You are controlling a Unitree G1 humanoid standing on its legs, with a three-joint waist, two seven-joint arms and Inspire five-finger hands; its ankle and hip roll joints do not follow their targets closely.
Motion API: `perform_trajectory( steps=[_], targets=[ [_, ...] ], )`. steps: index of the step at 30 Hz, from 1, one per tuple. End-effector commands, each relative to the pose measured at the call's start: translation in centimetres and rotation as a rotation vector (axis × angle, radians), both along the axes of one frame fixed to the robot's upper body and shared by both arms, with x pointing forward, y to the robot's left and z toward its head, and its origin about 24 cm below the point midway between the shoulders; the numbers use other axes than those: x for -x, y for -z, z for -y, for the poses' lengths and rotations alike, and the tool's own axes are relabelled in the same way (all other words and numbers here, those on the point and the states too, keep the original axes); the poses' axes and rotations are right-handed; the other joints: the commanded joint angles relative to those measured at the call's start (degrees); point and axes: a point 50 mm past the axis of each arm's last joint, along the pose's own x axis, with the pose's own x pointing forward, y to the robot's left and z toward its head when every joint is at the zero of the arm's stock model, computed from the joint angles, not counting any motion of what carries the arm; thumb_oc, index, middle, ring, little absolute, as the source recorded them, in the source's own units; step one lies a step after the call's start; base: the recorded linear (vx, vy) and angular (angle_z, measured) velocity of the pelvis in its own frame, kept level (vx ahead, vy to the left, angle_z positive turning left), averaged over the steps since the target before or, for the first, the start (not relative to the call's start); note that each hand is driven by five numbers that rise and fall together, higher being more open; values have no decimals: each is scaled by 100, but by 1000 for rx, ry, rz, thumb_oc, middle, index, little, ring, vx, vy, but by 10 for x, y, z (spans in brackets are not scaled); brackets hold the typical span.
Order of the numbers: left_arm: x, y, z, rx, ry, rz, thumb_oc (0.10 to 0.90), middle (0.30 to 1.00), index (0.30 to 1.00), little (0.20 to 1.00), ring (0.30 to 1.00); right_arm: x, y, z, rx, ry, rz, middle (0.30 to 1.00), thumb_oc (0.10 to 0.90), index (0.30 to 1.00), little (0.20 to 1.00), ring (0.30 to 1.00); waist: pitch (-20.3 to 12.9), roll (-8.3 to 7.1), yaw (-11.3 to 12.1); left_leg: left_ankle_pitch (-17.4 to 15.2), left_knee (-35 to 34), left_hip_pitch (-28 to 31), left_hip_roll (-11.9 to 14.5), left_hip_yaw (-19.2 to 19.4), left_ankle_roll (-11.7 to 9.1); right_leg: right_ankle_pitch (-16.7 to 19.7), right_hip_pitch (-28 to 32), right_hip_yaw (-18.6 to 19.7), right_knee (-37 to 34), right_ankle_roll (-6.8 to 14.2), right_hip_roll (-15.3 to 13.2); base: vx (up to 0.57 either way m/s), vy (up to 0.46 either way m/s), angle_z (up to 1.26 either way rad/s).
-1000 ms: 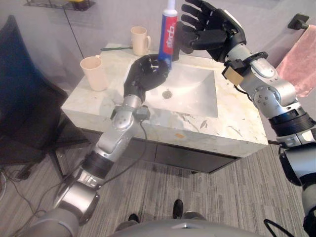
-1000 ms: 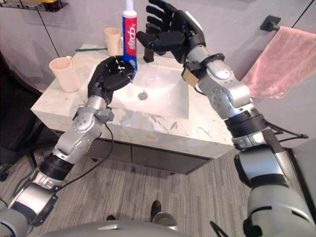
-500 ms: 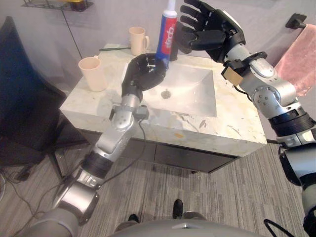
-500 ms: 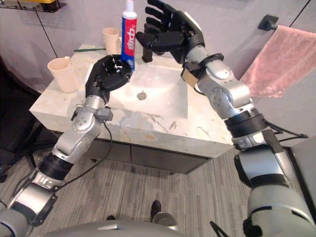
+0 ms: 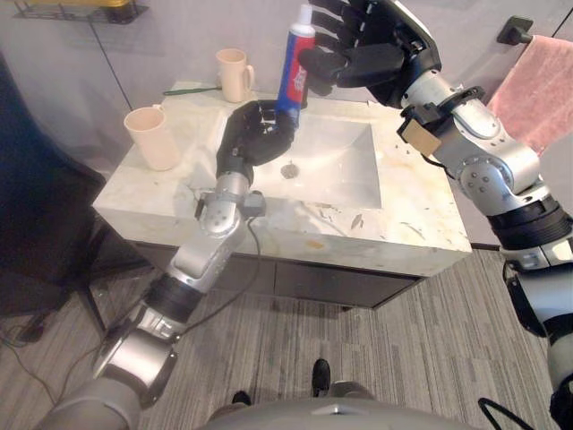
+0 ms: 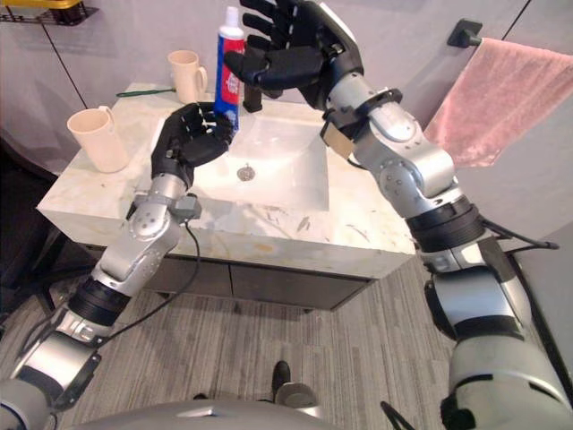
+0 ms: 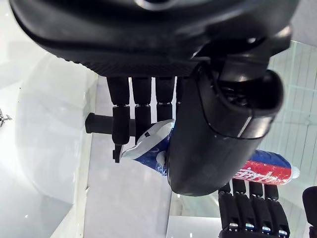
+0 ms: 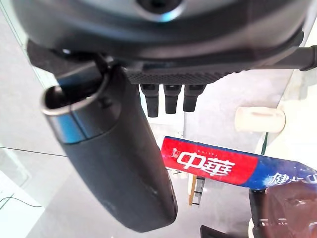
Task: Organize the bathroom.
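While the left hand point(image 6: 192, 139) curls its fingers and thumb round the lower end of the toothpaste tube point(image 6: 227, 63), holding it upright over the sink basin point(image 6: 277, 170), the right hand point(image 6: 295, 54) hovers just beside the tube's upper part, fingers spread wide. Two cups point(image 6: 94, 139) stand on the marble counter point(image 6: 358, 237); a pink towel point(image 6: 483, 103) hangs at right.
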Motion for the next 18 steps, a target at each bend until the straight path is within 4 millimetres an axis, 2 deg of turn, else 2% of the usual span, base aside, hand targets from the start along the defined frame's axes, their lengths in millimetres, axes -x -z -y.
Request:
perform_trajectory(
  steps=[1, 8, 18],
  targets=[
    [1, -55, -1, -36, 4, 277, 400, 300, 300, 300, 300, 24, -59, -4, -139, -94, 222, 900, 800, 900, 900, 900, -530, -190, -28, -169, 351, -207, -386, 350, 361, -1107, 117, 342, 696, 320, 157, 0, 0, 0],
    [0, -57, 3, -22, 17, 281, 400, 300, 300, 300, 300, 19, -48, -12, -117, -116, 173, 900, 800, 900, 900, 900, -530, -187, -20, -153, 347, -206, -385, 355, 357, -1096, 129, 313, 679, 319, 151, 0, 0, 0],
    [1, -62, 14, -3, 57, 297, 400, 300, 300, 300, 300, 7, -41, -10, -133, -85, 119, 900, 800, 900, 900, 900, -507, -201, 45, -129, 294, -201, -397, 303, 359, -1094, 145, 213, 680, 325, 124, 0, 0, 0]
  ],
)
